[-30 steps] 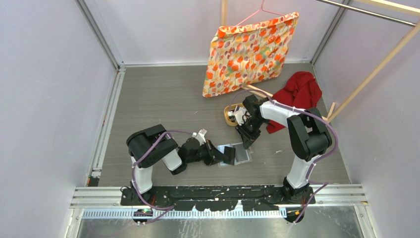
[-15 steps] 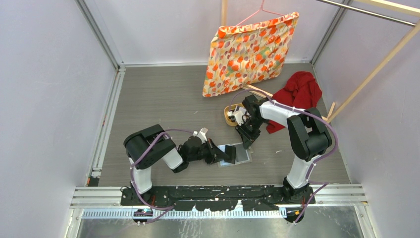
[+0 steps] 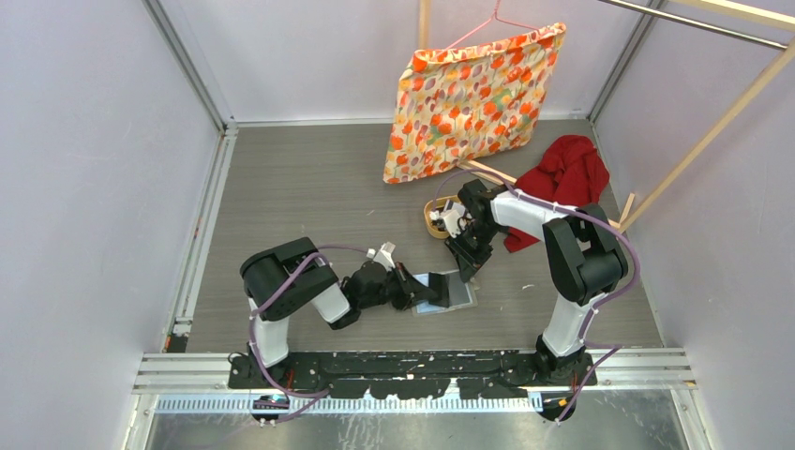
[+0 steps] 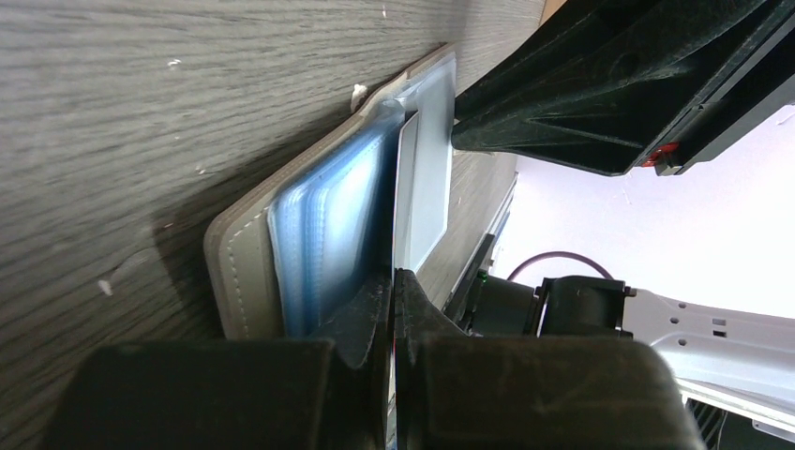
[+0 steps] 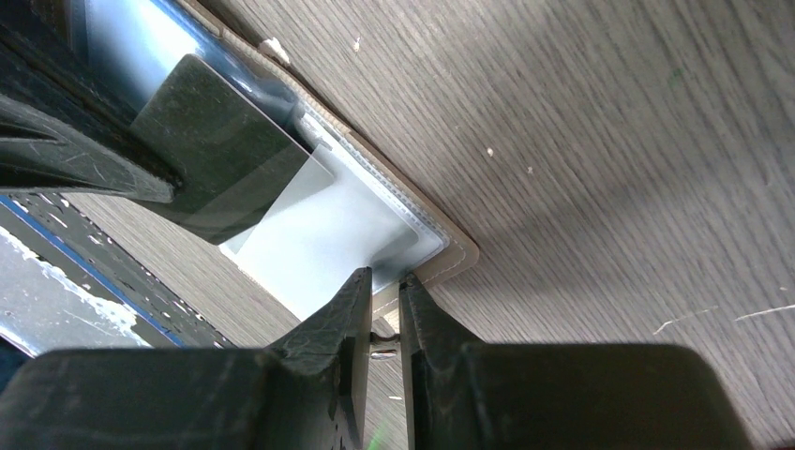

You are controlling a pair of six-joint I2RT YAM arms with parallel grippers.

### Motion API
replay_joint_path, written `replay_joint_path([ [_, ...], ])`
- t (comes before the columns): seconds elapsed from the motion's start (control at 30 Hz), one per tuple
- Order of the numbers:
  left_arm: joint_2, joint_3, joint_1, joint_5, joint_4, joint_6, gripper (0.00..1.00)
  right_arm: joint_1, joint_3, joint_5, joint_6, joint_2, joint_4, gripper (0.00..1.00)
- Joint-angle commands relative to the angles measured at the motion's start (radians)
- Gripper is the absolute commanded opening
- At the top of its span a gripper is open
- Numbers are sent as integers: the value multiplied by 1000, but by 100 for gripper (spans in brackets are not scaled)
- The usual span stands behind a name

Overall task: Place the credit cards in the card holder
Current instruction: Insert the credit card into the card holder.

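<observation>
The card holder lies open on the table, grey-olive cover down and pale blue pockets up. My left gripper is shut on a black credit card and holds its far end in a clear pocket. In the left wrist view the card is edge-on between my fingers, beside the blue pockets. My right gripper is shut on the holder's far edge and pins it. More cards lie in the oval tan tray.
A floral fabric cover hangs on a hanger at the back. A red cloth lies at the right with wooden sticks beside it. The tan tray stands just behind the right gripper.
My left gripper has shifted slightly toward the holder with the black card, which now lies further over the pocket. The right gripper has stayed on the holder's edge.
</observation>
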Motion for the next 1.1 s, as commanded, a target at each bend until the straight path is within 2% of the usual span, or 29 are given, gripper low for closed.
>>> replay_joint_path([
  [0.0,32,12,-25,-65,-1,18,0,4,26,-6,10,-38,-7,21],
  [0.4,12,-8,-87,-216,-1,34,0,7,25,-10,11,-43,-7,21],
  [1.07,29,-8,-116,-290,-14,94,0,9,25,-12,11,-44,-9,21],
])
